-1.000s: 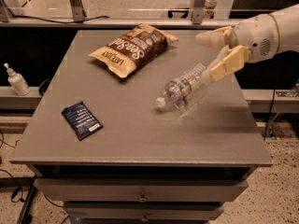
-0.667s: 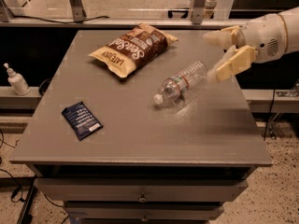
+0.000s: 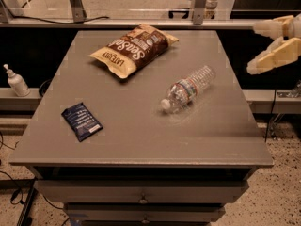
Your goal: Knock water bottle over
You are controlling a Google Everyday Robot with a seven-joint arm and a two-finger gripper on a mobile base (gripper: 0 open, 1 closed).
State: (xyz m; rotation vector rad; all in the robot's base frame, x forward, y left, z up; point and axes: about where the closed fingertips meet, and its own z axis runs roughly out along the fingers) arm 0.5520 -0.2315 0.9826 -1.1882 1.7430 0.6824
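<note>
The water bottle, clear ribbed plastic with a white cap and a red-and-white label band, lies on its side on the grey table, right of centre, its cap pointing toward the front left. My gripper is at the right edge of the view, past the table's right edge and well apart from the bottle. Its two cream fingers are spread apart and hold nothing.
A brown chip bag lies at the back centre of the table. A dark blue packet lies at the front left. A small white pump-top bottle stands on a ledge left of the table. Metal frame posts stand behind.
My gripper has drawn back to the right, away from the bottle and off the table. The bottle has settled flat on its side.
</note>
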